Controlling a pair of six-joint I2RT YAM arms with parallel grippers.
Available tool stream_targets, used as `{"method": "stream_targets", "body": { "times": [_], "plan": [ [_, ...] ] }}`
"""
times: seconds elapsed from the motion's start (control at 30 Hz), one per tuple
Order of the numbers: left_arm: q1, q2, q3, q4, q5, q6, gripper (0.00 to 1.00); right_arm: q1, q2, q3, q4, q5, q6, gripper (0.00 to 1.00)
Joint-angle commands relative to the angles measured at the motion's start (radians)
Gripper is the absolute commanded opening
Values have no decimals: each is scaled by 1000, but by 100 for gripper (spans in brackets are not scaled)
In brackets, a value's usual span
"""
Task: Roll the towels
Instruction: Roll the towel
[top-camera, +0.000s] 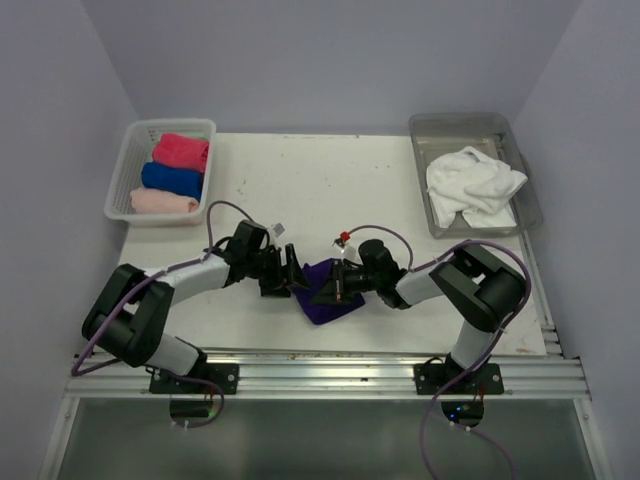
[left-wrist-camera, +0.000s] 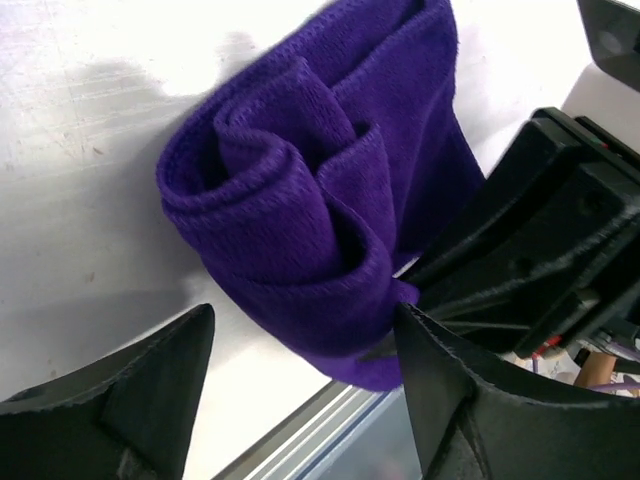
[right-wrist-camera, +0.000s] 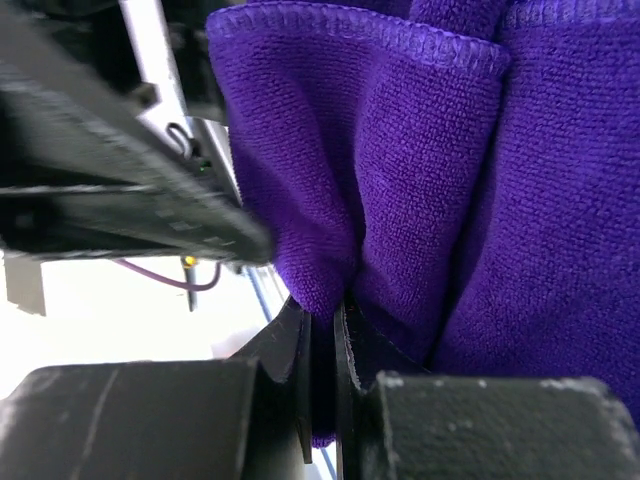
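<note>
A purple towel (top-camera: 325, 300) lies partly rolled at the table's front middle, between my two grippers. In the left wrist view the purple towel (left-wrist-camera: 300, 200) shows as a loose roll, its end facing the camera. My left gripper (top-camera: 290, 275) is open, its fingertips (left-wrist-camera: 190, 345) either side of the roll's near end, the right finger touching the cloth. My right gripper (top-camera: 335, 285) is shut on a fold of the purple towel (right-wrist-camera: 420, 170), pinched between its fingertips (right-wrist-camera: 300, 330).
A white basket (top-camera: 128, 165) at the back left holds three rolled towels: red (top-camera: 181, 150), blue (top-camera: 172, 180) and pink (top-camera: 164, 201). A clear bin (top-camera: 530, 190) at the back right holds crumpled white towels (top-camera: 472, 185). The table's front rail (top-camera: 330, 365) lies close in front of the purple towel.
</note>
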Motion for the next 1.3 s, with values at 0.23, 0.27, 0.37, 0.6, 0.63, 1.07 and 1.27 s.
{"method": "stream_targets", "body": {
  "times": [0.23, 0.27, 0.37, 0.6, 0.63, 1.07, 1.27],
  "plan": [
    [-19, 151, 46, 43, -67, -13, 45, -15, -2, -21, 134, -68, 118, 1],
    [-18, 162, 61, 10, -82, -12, 42, -15, -13, -20, 109, -68, 126, 7],
    [-25, 174, 113, -110, -131, -1, 34, -15, -59, 5, -58, -44, 80, 27],
    [-31, 131, 155, -212, -168, -5, 33, 134, -406, 219, -915, 630, -253, 53],
    [-33, 128, 156, -218, -170, -5, 33, 186, -460, 248, -944, 681, -262, 54],
    [-36, 105, 161, -255, -162, -7, 33, 691, -133, 652, -1170, 1337, -598, 50],
    [-36, 98, 155, -255, -164, -7, 34, 695, 24, 675, -1176, 1418, -631, 50]
  ]
}}
